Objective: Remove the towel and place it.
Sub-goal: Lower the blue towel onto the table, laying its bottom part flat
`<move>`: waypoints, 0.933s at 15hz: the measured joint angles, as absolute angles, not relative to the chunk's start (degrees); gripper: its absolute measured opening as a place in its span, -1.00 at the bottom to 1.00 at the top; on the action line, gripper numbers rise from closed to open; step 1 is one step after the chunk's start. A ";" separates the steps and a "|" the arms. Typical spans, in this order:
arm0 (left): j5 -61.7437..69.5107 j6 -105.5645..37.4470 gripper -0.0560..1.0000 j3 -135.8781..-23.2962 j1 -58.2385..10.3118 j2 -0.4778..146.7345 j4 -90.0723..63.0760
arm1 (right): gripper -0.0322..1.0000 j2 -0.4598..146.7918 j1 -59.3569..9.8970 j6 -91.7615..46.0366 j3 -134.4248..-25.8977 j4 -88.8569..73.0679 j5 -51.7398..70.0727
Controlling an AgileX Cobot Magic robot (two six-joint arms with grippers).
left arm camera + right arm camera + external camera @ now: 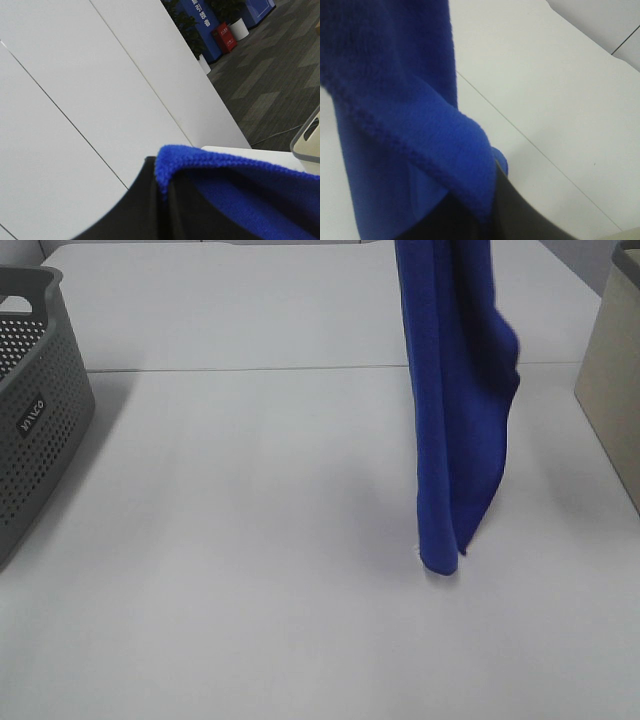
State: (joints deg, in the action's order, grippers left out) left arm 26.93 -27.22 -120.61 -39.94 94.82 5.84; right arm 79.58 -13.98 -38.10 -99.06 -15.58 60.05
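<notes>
I hold the royal-blue towel (450, 410) in a long, narrow drape. Its lowest fold is just touching the tabletop (230, 570) toward the right edge, well apart from the grey perforated basket (30, 410) at the left edge. My left gripper (162, 192) is pinched tight on the hem, and my right gripper (487, 212) looks likewise closed on a fold. Both arms are raised high, above the exterior view. To place it well, I should draw the grippers apart, lower evenly, and let the cloth settle flat before releasing.
</notes>
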 joint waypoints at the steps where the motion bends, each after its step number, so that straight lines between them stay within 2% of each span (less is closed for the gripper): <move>1: 27.85 -25.50 -0.89 -120.61 -39.88 94.25 6.19 | -0.90 79.64 -13.98 -38.10 -99.18 -14.67 59.99; 6: 29.16 -19.08 -0.89 -120.61 -35.18 98.66 6.59 | -0.90 83.59 -13.98 -38.10 -99.18 -11.17 50.31; 8: 26.41 -16.33 -0.89 -120.61 -32.89 102.39 6.70 | -0.90 86.46 -13.98 -38.10 -99.18 -10.77 42.34; 10: 19.42 -14.55 -0.89 -120.61 -30.08 106.40 6.76 | -0.90 90.30 -13.98 -38.10 -99.18 -10.77 32.77; 12: 7.10 -13.69 -0.89 -120.61 -26.13 112.59 6.76 | -0.90 97.92 -13.98 -38.10 -99.75 -10.83 15.53; 14: -7.16 -12.66 -0.89 -120.61 -22.23 119.29 5.90 | -0.90 107.03 -13.98 -38.10 -106.00 -12.83 4.53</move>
